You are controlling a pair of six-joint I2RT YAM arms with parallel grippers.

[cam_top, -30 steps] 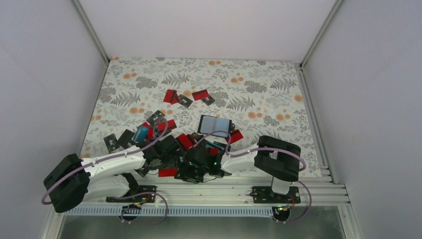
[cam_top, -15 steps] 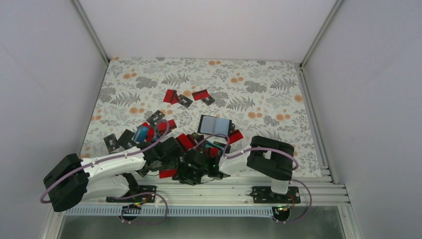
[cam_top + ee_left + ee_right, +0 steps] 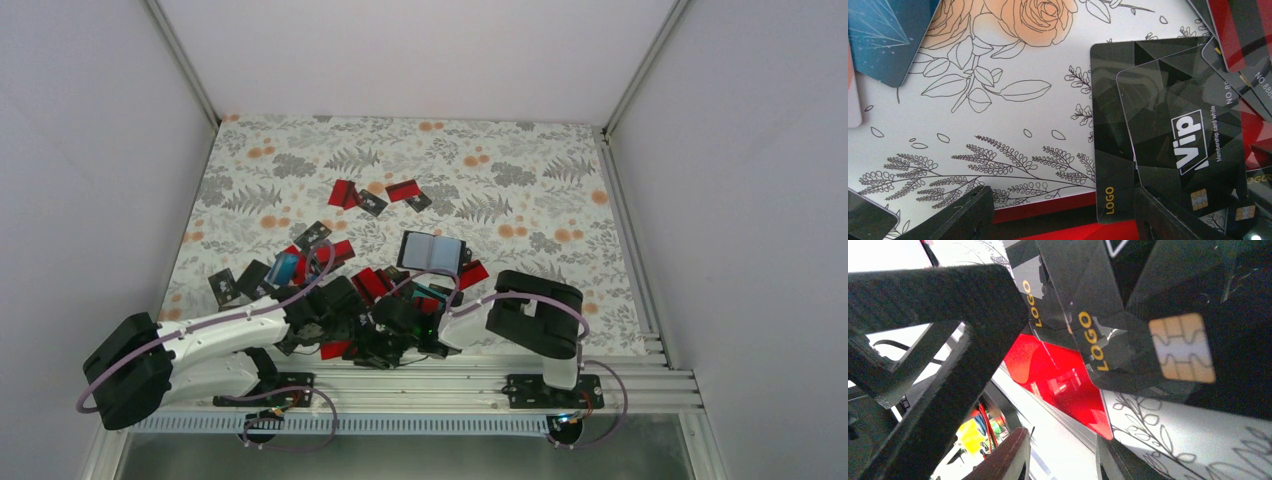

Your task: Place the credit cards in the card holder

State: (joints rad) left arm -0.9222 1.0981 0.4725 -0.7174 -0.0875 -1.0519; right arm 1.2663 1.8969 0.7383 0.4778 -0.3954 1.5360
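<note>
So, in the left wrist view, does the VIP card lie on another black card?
Yes, the VIP card overlaps the black LOGO card, covering its right part.

One black card holder [image 3: 432,251]. Two robot arms [image 3: 215,335]. Four or five credit cards [image 3: 403,189] clustered toward the table's [image 3: 540,160] far edge; over a dozen more, red, black, teal, heaped by the near edge, exact number hidden.

The right arm [image 3: 535,312] has swung its bulky elbow left, toward the surface's near edge, nudging its tool [image 3: 388,338] leftward. The left arm [image 3: 215,335] has barely moved, and the red card [image 3: 335,350] between them shows less.
</note>
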